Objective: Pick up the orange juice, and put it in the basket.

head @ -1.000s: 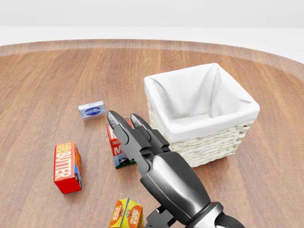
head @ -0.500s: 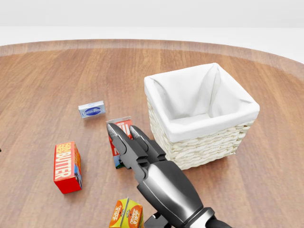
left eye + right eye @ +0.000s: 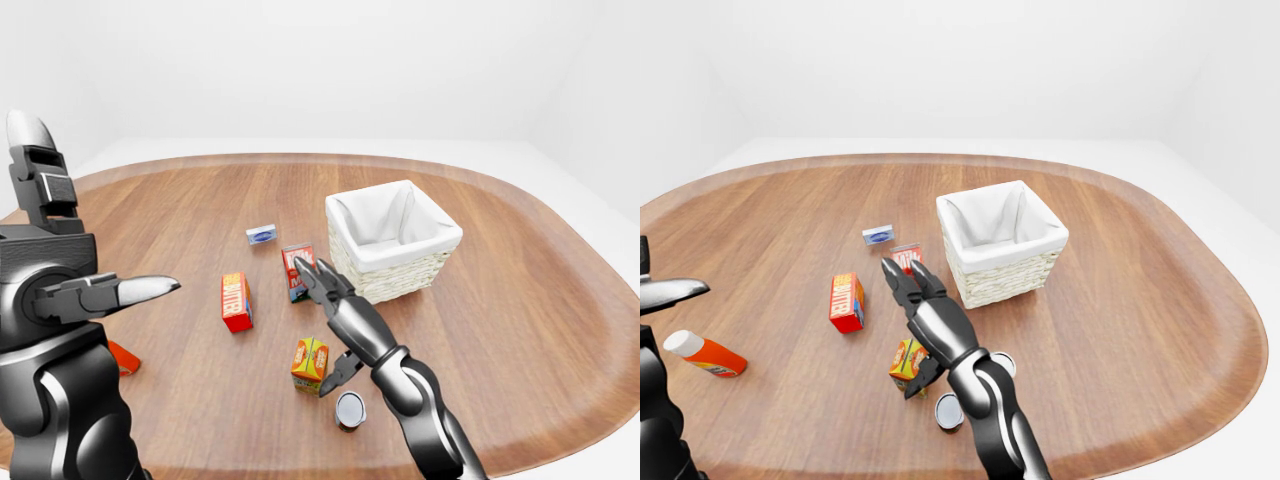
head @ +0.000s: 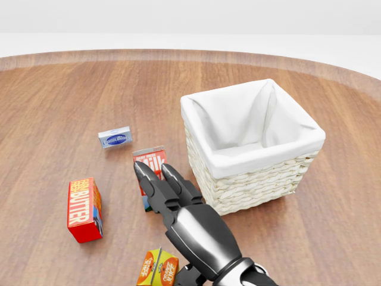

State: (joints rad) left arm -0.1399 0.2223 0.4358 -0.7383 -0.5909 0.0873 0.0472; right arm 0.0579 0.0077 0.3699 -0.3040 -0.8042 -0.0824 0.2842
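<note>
The juice (image 3: 310, 365) is a small orange carton with green and yellow print, standing on the table (image 3: 520, 300) near the bottom of the views. The right hand (image 3: 335, 320) hovers just above it, fingers spread and grasping nothing, thumb beside the carton. In the head view the carton is cut off by the bottom edge. Just beside it stand two cans (image 3: 350, 409). The left hand (image 3: 95, 295) is released too. Farther stand one butter box (image 3: 235, 301), one milk carton (image 4: 152, 164) partly hidden by the fingers, one small blue box (image 3: 261, 234) and one basket (image 3: 395, 240). One orange bottle (image 3: 705, 352) lies at the left.
</note>
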